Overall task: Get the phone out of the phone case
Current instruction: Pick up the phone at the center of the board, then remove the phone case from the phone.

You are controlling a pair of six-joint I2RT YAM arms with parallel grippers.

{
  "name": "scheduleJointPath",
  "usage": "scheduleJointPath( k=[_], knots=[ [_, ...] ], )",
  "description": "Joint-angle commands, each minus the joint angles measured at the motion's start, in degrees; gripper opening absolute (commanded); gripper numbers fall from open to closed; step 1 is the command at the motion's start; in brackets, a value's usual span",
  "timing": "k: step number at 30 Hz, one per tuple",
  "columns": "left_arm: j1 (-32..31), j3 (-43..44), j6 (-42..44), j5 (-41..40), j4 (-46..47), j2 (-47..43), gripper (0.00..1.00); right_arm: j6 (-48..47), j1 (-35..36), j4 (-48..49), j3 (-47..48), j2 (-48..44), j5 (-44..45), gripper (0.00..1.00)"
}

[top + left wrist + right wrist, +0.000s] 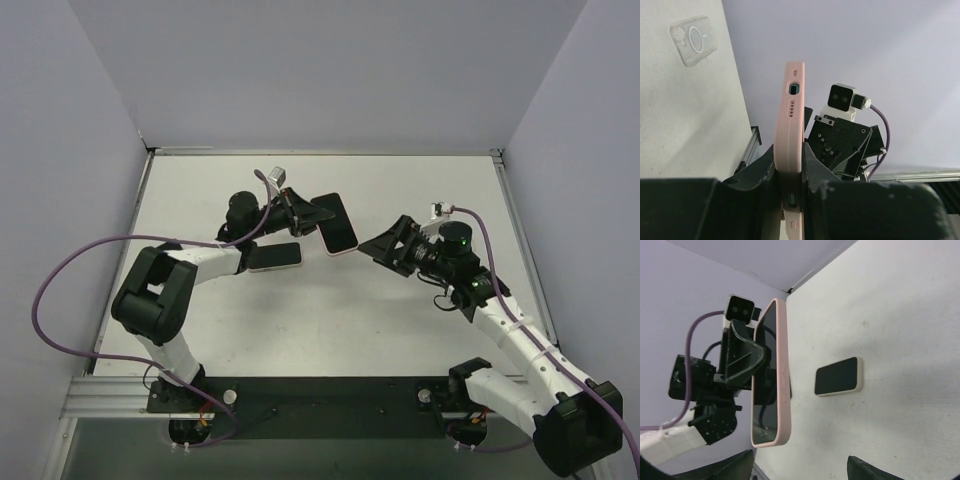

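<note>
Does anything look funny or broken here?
Nothing looks broken. The one odd sight: the pink-cased phone is held roughly level in mid-air, pinched by the left gripper, while what looks like a second phone lies flat on the table.

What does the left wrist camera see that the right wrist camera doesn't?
Only the left wrist camera shows a clear case lying on the table, and the charging hole in the end of the pink phone case. Only the right wrist camera shows a dark phone lying flat on the table, and the held phone's screen. Both show the pink phone case pinched between the left fingers, above the white table.
</note>
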Motion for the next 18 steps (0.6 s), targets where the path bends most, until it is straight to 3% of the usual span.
scheduleJointPath(
  k=[1, 4, 15, 18],
  knots=[
    [0.25, 0.96, -3.13, 1.46, 9.7, -3.99, 0.0, 7.67, -0.2, 14.24, -0.75, 1.04, -4.89, 0.67],
    [0.25, 1.23, -2.87, 1.55, 9.09, -4.43, 0.0, 11.1, -0.12, 22.21, -2.6, 2.18, -5.87, 0.62],
    [0.25, 0.96, -3.83, 1.2, 10.06, -5.13, 0.0, 18.23, -0.12, 33.75, -5.59, 7.11, -7.19, 0.39],
    [0.25, 0.96, -3.92, 1.02, 10.06, -5.31, 0.0, 20.33, -0.12, 36.3, -5.94, 7.9, -7.28, 0.17]
  ],
)
